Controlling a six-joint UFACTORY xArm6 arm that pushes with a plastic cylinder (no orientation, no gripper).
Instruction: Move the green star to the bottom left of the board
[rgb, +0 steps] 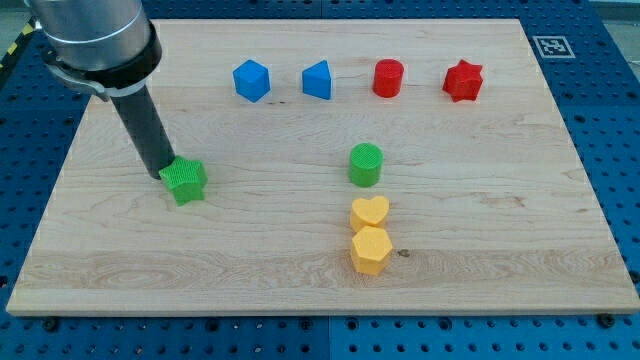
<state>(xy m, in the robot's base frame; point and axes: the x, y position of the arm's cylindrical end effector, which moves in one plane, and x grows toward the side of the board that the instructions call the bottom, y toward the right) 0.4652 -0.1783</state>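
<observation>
My tip (163, 175) against the green star's (185, 181) left edge, left half of the surface (500, 260); no end effector on my rod.

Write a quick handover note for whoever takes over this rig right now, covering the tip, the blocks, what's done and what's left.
My tip sits against the upper left edge of the green star, in the board's left half at mid height.
Done: contact with the star, which is not yet in the bottom left corner.
Left: push it toward the view's bottom left; no block lies in that path.
Others: green cylinder at centre, two yellow blocks below it, and two blue and two red blocks along the top.
</observation>
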